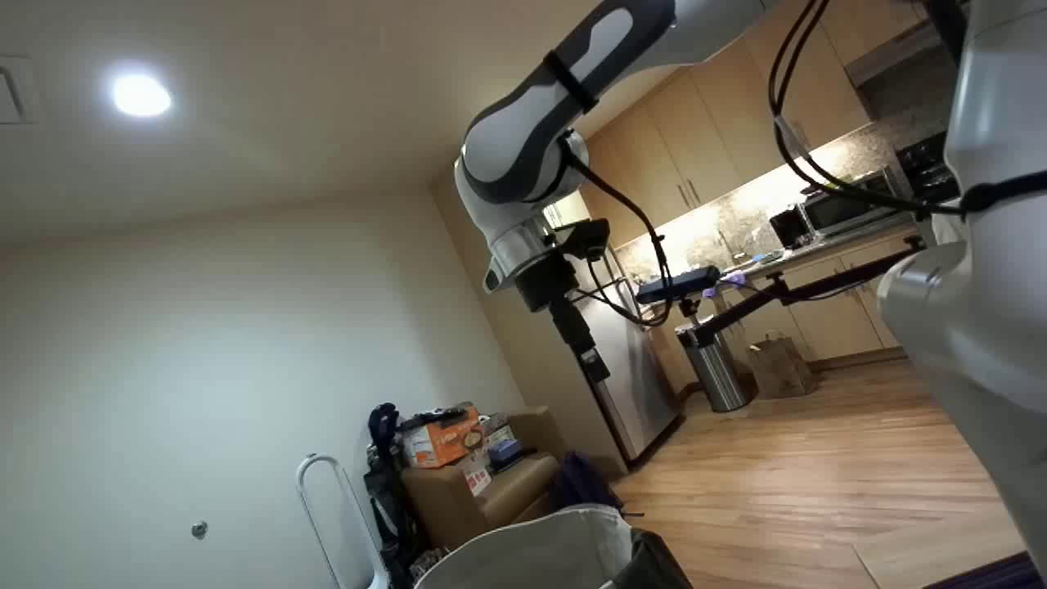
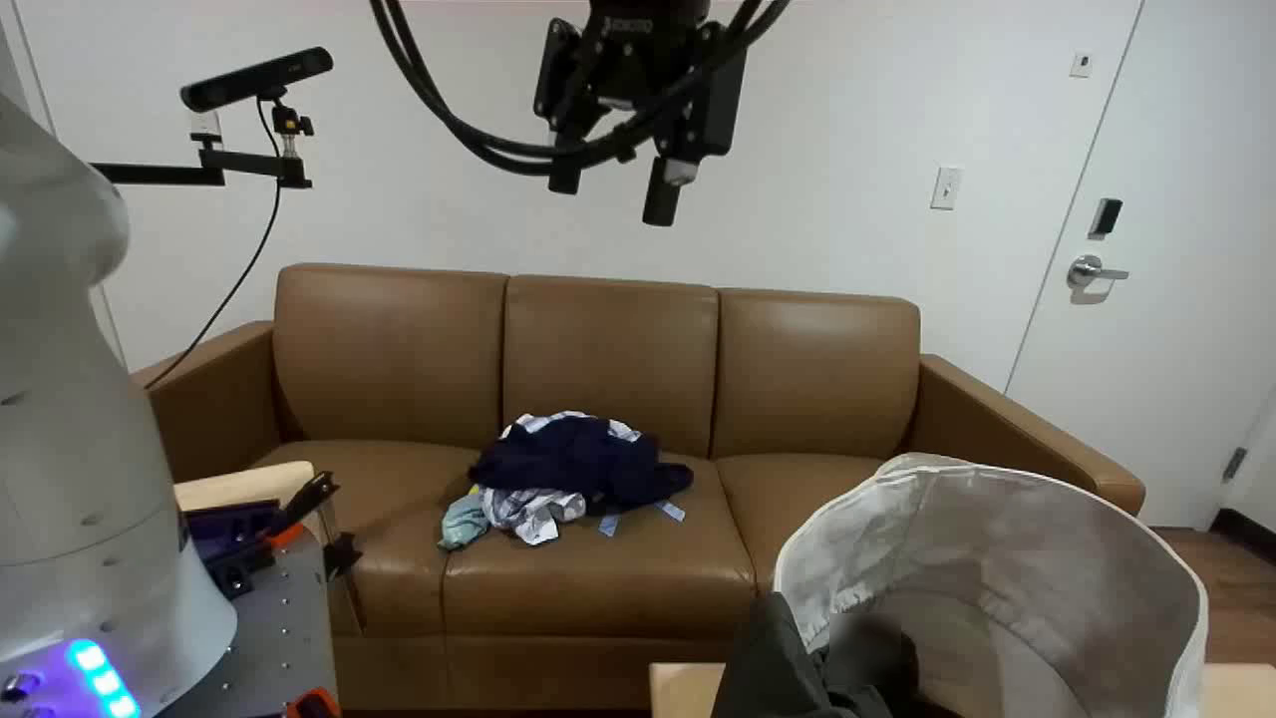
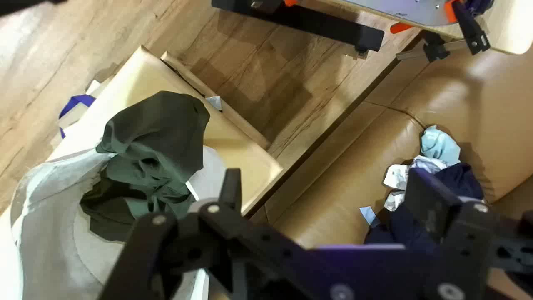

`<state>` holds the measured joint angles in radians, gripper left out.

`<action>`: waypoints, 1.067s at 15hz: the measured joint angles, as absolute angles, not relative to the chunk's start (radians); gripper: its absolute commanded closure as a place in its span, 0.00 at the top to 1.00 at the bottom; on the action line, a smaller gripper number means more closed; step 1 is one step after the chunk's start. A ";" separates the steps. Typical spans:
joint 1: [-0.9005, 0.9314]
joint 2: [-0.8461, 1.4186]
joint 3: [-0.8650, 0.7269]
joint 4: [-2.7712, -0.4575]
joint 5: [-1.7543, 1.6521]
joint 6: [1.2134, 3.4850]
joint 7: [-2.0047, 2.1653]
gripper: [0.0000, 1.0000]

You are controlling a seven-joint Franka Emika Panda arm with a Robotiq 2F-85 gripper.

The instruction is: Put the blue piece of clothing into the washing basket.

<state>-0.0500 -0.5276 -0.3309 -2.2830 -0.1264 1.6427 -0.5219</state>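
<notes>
The blue piece of clothing, a crumpled navy garment, lies on top of a small heap of laundry on the middle seat of a brown sofa in an exterior view; pale blue cloth and patterned white cloth poke out from under it. Higher up hangs the gripper, its two fingers spread apart. At lower right is the washing basket, a large, round, greyish-white tub, with a dark grey-green garment draped over its left side and a pale wooden counter showing to either side. In an exterior view, tilted, the robot arm bends down from upper right, the gripper seen edge-on in midair; the top of the washing basket shows at the bottom edge, and pale cabinets hang beyond at right. In the wrist view, the gripper's fingers stand wide apart; the washing basket is at lower left, the dark grey-green garment partly inside it, and the blue piece of clothing is at right on the sofa, well apart from the washing basket and partly hidden by a finger.
</notes>
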 measured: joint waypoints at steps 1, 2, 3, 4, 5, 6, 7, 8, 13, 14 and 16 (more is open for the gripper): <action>-0.050 -0.528 -0.331 -2.283 -0.126 1.643 -0.522 1.00; -0.050 -0.528 -0.331 -2.283 -0.126 1.643 -0.522 1.00; -0.049 -0.525 -0.331 -2.283 -0.125 1.645 -0.524 1.00; -0.046 -0.517 -0.330 -2.283 -0.123 1.647 -0.534 1.00; -0.038 -0.501 -0.330 -2.283 -0.119 1.659 -0.554 1.00; -0.025 -0.477 -0.329 -2.283 -0.112 1.682 -0.578 1.00; -0.008 -0.445 -0.328 -2.282 -0.102 1.716 -0.604 1.00; 0.011 -0.407 -0.324 -2.282 -0.084 1.756 -0.636 1.00; 0.089 -0.154 -0.251 -2.217 0.076 1.959 -0.836 1.00; 0.097 -0.101 -0.225 -2.194 0.117 1.978 -0.875 1.00; 0.101 0.001 -0.160 -2.138 0.183 1.987 -0.950 1.00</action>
